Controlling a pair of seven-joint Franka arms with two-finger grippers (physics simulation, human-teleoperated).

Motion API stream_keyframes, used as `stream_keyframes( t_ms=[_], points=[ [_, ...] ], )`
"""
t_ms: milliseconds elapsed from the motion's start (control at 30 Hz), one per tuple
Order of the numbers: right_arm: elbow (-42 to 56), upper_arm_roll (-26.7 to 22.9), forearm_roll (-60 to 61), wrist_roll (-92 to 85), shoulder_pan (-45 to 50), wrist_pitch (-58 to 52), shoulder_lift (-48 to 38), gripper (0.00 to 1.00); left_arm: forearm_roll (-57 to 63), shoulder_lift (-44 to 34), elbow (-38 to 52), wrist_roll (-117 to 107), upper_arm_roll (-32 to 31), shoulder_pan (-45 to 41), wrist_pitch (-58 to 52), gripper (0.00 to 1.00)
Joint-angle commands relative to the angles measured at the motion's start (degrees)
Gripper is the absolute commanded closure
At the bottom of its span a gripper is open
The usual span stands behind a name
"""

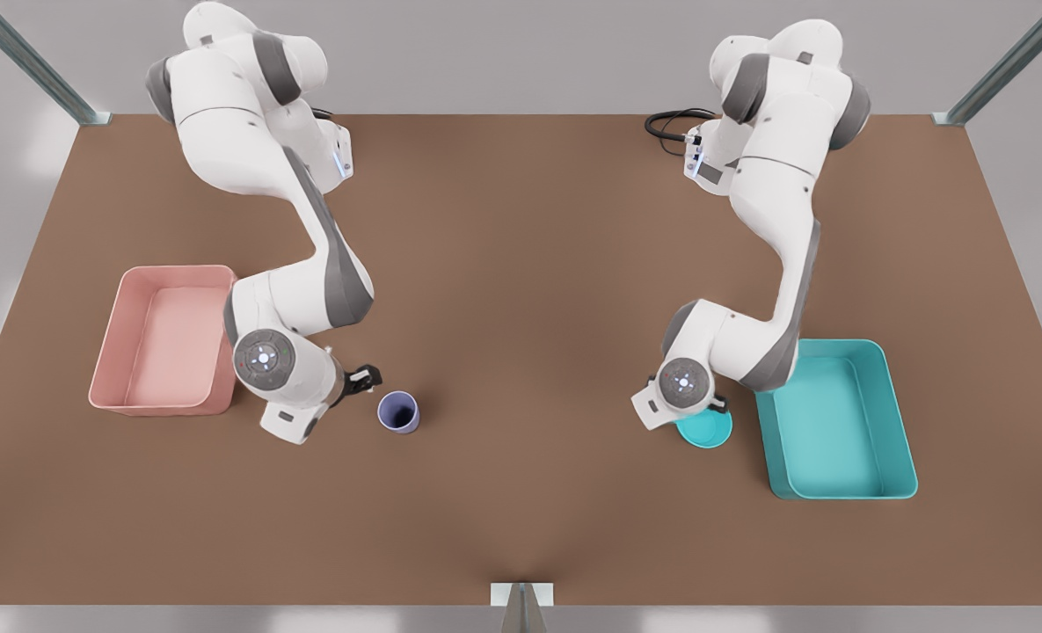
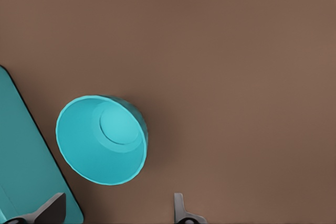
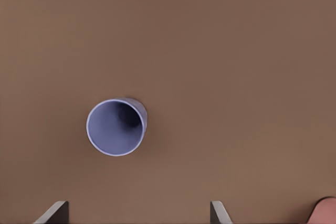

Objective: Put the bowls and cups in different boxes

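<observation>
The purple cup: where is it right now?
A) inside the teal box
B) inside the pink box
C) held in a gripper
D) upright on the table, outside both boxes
D: the purple cup stands open-end up on the bare table, near the right gripper.

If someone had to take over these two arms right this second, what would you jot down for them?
Left gripper: open, empty, above the table beside the teal bowl, at the front view's right.
Right gripper: open, empty, close to the purple cup, at the front view's left.
The bowl stands upright on the table, next to the teal box. The cup stands upright on the table, some way from the pink box.
Done: nothing is boxed yet; both boxes look empty.
Left: grasp each item and put them in separate boxes, probably the bowl into the teal one and the cup into the pink one.
</observation>
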Motion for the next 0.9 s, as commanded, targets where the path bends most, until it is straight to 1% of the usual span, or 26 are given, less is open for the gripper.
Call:
stream_keyframes(
  t_ms=[0, 33, 167, 367, 533, 600, 633, 667, 733, 767, 800, 867],
  points=[
    [0.17, -0.08, 2.75, 6.17, -0.04, 13.48, 2.91, 0.00, 4.67, 0.91, -0.91, -15.25, 0.02, -0.10, 12.11, 0.00],
    [-0.27, -0.08, 3.28, 6.17, -0.13, 15.24, 3.88, 0.00, 5.12, 1.26, -1.61, -15.33, 0.02, -0.19, 12.11, 0.00],
    [-2.29, -0.17, 3.72, 6.08, -0.56, 16.56, 4.68, 0.00, 5.21, 1.97, -3.99, -15.24, 0.02, 0.08, 12.02, 0.00],
    [-7.03, -0.17, 3.10, 5.99, -0.39, 16.65, 5.03, 0.00, 4.86, 4.34, -4.60, -15.33, 0.02, 0.25, 12.11, 0.00],
    [-7.65, -0.17, 3.36, 6.08, 0.31, 17.61, 6.52, 0.00, 4.68, 5.48, -4.95, -15.33, 0.02, 0.43, 13.78, 0.00],
    [-8.00, -0.17, 3.28, 5.99, 0.23, 17.70, 6.79, 0.00, 4.68, 5.75, -5.04, -15.33, 0.02, 0.43, 13.87, 0.03],
    [-8.53, -0.17, 3.28, 5.99, 0.14, 18.14, 6.87, 0.00, 4.68, 5.75, -4.95, -15.33, 0.02, 0.43, 13.87, 0.13],
    [-8.88, -0.17, 3.19, 5.99, 0.05, 18.84, 7.31, 0.00, 4.68, 5.75, -4.95, -15.33, 0.02, 0.43, 13.96, 0.27],
    [-8.88, -0.17, 3.10, 5.99, -0.04, 19.63, 8.45, 0.00, 4.68, 5.83, -4.95, -15.33, 0.02, 0.52, 13.87, 0.38],
    [-8.88, -0.17, 3.19, 6.08, -0.04, 19.99, 8.89, 0.00, 4.68, 5.75, -4.95, -15.24, 0.02, 0.78, 13.87, 0.46],
    [-8.88, -0.17, 3.19, 6.08, 0.05, 20.07, 9.25, 0.00, 4.51, 5.75, -4.95, -15.33, 0.02, 0.78, 13.87, 0.50],
    [-8.88, -0.17, 3.19, 6.08, 0.05, 20.07, 9.77, 0.00, 4.51, 5.57, -4.95, -15.33, 0.02, 0.87, 13.78, 0.61]
  ],
)
